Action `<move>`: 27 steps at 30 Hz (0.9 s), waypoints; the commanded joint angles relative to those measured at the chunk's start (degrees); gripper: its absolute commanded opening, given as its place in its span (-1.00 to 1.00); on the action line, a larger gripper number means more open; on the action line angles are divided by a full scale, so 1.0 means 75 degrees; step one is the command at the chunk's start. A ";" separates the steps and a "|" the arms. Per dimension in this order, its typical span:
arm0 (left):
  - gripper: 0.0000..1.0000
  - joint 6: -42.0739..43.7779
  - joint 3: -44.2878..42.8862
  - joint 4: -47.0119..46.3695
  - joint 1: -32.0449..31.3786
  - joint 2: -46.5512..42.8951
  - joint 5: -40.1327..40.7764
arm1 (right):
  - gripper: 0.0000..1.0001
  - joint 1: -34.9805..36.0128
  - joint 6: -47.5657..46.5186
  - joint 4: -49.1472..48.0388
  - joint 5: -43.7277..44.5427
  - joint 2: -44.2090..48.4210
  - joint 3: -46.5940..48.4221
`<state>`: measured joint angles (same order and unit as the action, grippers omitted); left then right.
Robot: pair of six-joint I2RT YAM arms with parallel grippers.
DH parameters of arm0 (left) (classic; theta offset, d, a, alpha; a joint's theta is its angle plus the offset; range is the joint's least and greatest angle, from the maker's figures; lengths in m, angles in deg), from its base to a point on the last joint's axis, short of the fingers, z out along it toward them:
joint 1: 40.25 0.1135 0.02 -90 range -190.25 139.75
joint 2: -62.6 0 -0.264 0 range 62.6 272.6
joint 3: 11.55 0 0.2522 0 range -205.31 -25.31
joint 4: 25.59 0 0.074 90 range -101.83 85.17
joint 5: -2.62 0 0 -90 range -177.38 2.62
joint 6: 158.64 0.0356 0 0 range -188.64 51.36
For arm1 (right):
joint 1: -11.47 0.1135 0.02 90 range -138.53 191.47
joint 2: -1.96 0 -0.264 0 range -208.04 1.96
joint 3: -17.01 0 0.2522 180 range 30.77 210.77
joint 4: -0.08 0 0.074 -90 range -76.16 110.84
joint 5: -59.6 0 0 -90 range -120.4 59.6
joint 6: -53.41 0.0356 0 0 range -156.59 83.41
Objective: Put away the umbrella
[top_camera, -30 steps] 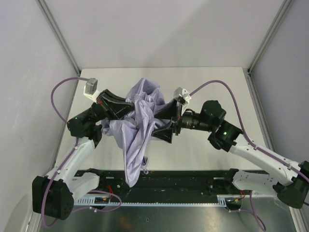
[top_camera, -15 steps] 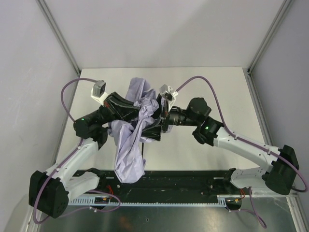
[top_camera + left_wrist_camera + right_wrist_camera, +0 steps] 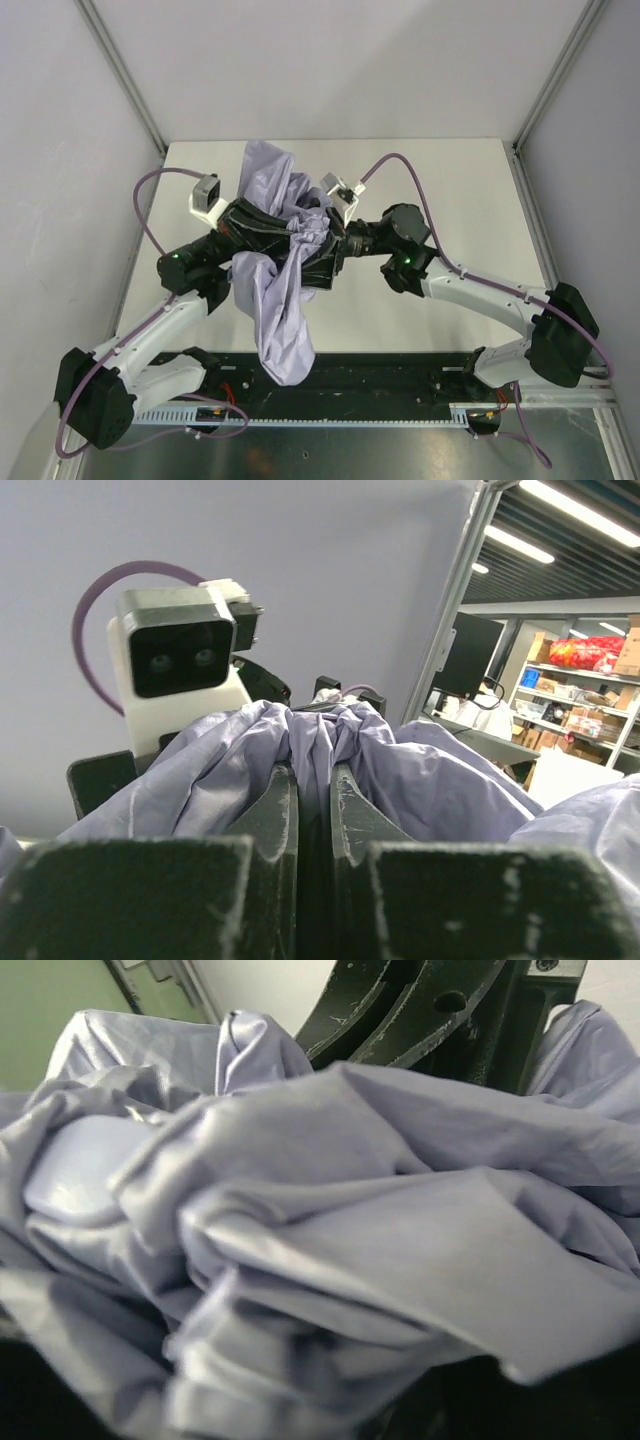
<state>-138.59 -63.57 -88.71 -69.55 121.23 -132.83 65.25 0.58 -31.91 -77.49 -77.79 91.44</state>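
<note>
From above, the umbrella [image 3: 275, 300] is a crumpled lavender bundle over the table [image 3: 450, 190], left of centre, with one fold hanging toward the near edge. The left gripper [image 3: 292, 233] and right gripper [image 3: 315, 262] meet in it. In the left wrist view, narrow fingers [image 3: 272, 825] pinch the fabric. In the right wrist view, cloth fills the frame, and I cannot tell how that gripper's fingers stand.

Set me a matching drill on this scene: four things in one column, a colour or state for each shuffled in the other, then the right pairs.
1. umbrella
2. left gripper
3. cable
4. table

A. purple, curving in a loop
B. white
C. shut on fabric
D. pale lavender, crumpled and hanging down

Pairs: 1-D, 2-C, 3-A, 4-B
</note>
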 commanded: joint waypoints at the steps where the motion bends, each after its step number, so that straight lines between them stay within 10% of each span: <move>1: -1.00 0.0181 -0.0167 -0.0554 -0.0346 0.0166 -0.0206 | 0.32 0.0177 0.0789 -0.1883 -0.0376 -0.0043 0.0375; 9: -1.00 0.0271 -0.0241 -0.0554 -0.0514 0.0395 -0.0134 | -0.93 0.0342 0.0975 -0.1705 -0.0475 0.0150 0.0369; 12: -0.81 0.0166 -0.0223 -0.0523 -0.0472 0.0419 -0.0015 | -0.99 0.0325 0.0703 -0.1141 -0.0419 0.0472 0.0180; 19: 0.82 0.0081 -0.0209 0.0306 0.0422 0.0111 -0.0274 | -1.00 0.0091 -0.0983 0.2513 0.0608 0.2158 -0.0381; 27: 0.99 0.0055 -0.0407 0.2564 0.2541 -0.0066 -0.1104 | -1.00 -0.0961 -0.2045 0.5633 0.1901 0.3579 -0.0493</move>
<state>-139.12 -64.75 -79.86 -56.50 121.65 -136.31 61.52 -8.69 -0.20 -70.58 -55.52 86.87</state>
